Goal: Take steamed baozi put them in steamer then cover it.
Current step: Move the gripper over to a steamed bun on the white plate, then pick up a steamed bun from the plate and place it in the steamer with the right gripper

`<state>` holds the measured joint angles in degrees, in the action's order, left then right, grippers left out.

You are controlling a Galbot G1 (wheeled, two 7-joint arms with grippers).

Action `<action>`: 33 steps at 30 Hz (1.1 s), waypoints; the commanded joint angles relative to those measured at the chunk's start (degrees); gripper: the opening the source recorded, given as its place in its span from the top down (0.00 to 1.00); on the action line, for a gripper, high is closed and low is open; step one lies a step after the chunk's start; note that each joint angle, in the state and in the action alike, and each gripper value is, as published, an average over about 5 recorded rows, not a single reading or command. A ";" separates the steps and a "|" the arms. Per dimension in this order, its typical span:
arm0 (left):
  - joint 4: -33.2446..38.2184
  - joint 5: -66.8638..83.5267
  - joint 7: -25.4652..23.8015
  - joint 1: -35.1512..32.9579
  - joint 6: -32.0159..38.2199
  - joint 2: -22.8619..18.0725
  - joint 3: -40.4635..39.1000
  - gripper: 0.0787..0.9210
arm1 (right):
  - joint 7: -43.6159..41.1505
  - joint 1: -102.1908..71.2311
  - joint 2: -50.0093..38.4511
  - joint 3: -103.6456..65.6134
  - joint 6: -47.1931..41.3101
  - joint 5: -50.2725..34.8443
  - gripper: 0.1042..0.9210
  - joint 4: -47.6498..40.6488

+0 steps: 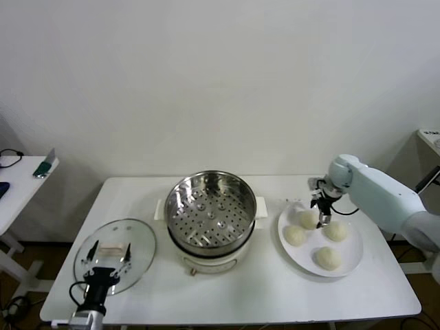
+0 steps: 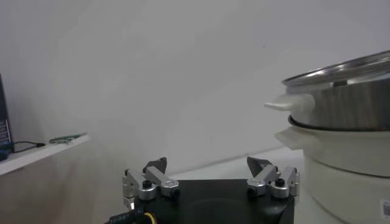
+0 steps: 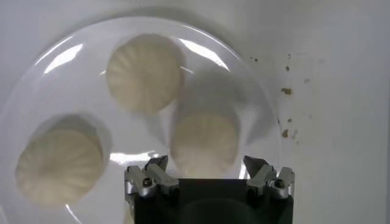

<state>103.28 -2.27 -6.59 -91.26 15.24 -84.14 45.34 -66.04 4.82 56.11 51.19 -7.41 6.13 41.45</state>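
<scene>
Several cream-white steamed baozi (image 1: 295, 235) lie on a white plate (image 1: 352, 265) at the right of the table. My right gripper (image 1: 321, 214) hangs open over the plate's far side. In the right wrist view its jaws (image 3: 206, 163) straddle one baozi (image 3: 203, 143) just beyond them, with two more baozi (image 3: 145, 72) farther off. The steamer (image 1: 210, 213) stands empty at mid-table on its white base. Its glass cover (image 1: 141, 251) lies flat at the front left. My left gripper (image 1: 108, 257) is open well above the cover. The left wrist view shows that gripper (image 2: 207, 164) holding nothing, with the steamer (image 2: 347, 103) to one side.
A white table (image 1: 275, 295) carries everything, its front edge close behind the left gripper. A low side table (image 1: 24, 175) with small items stands at far left and another surface (image 1: 430, 137) at far right. Crumbs (image 3: 285, 91) dot the table beside the plate (image 3: 36, 91).
</scene>
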 commanded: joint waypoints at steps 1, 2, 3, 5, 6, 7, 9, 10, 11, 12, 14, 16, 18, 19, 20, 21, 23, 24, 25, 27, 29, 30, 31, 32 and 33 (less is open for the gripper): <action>-0.10 0.07 0.04 -0.06 0.00 -0.04 0.10 0.12 | -0.12 0.27 2.76 0.70 0.32 0.30 0.12 -3.06; -0.10 0.08 0.05 -0.08 0.01 -0.05 0.12 0.12 | -0.13 0.19 2.78 0.66 0.44 0.37 0.12 -3.07; -0.11 0.08 0.06 -0.10 0.03 -0.06 0.12 0.12 | -0.14 0.12 2.79 0.61 0.55 0.42 0.12 -3.07; -0.11 0.10 0.06 -0.13 0.04 -0.07 0.08 0.12 | -0.18 0.10 2.78 0.51 0.74 0.50 0.14 -3.04; -0.09 0.11 0.06 -0.13 0.05 -0.09 0.05 0.12 | -0.21 0.12 2.74 0.49 0.81 0.51 0.16 -3.01; -0.08 0.11 0.05 -0.12 0.05 -0.11 0.01 0.12 | -0.26 0.14 2.68 0.47 0.87 0.50 0.19 -2.99; -0.03 0.14 0.06 -0.08 0.05 -0.16 -0.05 0.12 | -0.41 0.18 2.55 0.47 1.01 0.57 0.25 -2.97; -0.02 0.14 0.06 -0.08 0.05 -0.18 -0.07 0.12 | -0.48 0.19 2.51 0.44 1.07 0.61 0.27 -2.99; -0.02 0.16 0.06 -0.09 0.06 -0.16 -0.09 0.12 | -0.54 0.21 2.52 0.39 1.11 0.64 0.30 -3.04; -0.04 0.17 0.06 -0.11 0.08 -0.11 -0.08 0.12 | -0.65 0.26 2.54 0.39 1.16 0.68 0.32 -3.08; -0.10 0.19 0.06 -0.16 0.13 0.04 -0.06 0.12 | -0.87 0.45 2.60 0.42 1.26 0.74 0.35 -3.10; -0.14 0.25 0.02 -0.18 0.34 0.19 -0.04 0.12 | -1.06 0.76 2.65 0.53 1.41 0.72 0.36 -3.04; -0.02 0.30 -0.04 -0.22 0.55 0.24 -0.07 0.12 | -1.15 1.18 2.68 0.61 1.62 0.64 0.37 -3.02; 0.11 0.34 -0.08 -0.28 0.64 0.25 -0.09 0.12 | -1.19 1.47 2.67 0.70 1.78 0.58 0.37 -2.93; 0.26 0.37 -0.12 -0.35 0.68 0.23 -0.11 0.12 | -1.25 1.80 2.62 0.80 1.99 0.49 0.37 -2.81; 0.41 0.41 -0.14 -0.45 0.68 0.19 -0.13 0.12 | -1.33 2.17 2.53 0.90 2.24 0.36 0.37 -2.64; 0.65 0.47 -0.19 -0.66 0.73 0.11 -0.16 0.12 | -1.52 3.24 2.18 1.40 3.12 -0.10 0.37 -1.98; 0.71 0.49 -0.20 -0.77 0.78 0.08 -0.17 0.12 | -1.63 4.01 1.94 1.85 3.65 -0.40 0.37 -1.49; 0.76 0.48 -0.21 -0.89 0.83 0.07 -0.18 0.12 | -1.77 5.00 1.67 2.49 4.43 -0.67 0.37 -0.89; 0.77 0.49 -0.21 -1.11 0.93 0.11 -0.19 0.12 | -2.25 7.91 1.03 4.69 6.56 -1.52 0.37 0.91; 0.68 0.52 -0.20 -1.30 0.99 0.17 -0.14 0.12 | -2.73 12.07 0.41 8.33 8.54 -3.74 0.37 3.75; 0.62 0.56 -0.19 -1.40 1.01 0.20 -0.12 0.12 | -3.00 14.39 0.18 10.43 9.43 -5.09 0.37 5.35; 0.56 0.59 -0.18 -1.50 1.02 0.23 -0.09 0.12 | -3.20 16.82 0.02 12.62 10.01 -6.67 0.37 7.07; 0.52 0.64 -0.16 -1.61 1.03 0.24 -0.08 0.12 | -3.36 19.41 0.08 15.00 10.71 -8.28 0.37 8.75; 0.52 0.73 -0.15 -1.75 1.01 0.26 -0.07 0.12 | -3.57 21.85 0.28 17.19 11.46 -9.49 0.37 10.13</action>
<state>103.74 -1.57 -6.73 -92.92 16.17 -83.96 45.25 -69.22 18.18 57.36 61.22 0.88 0.83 46.36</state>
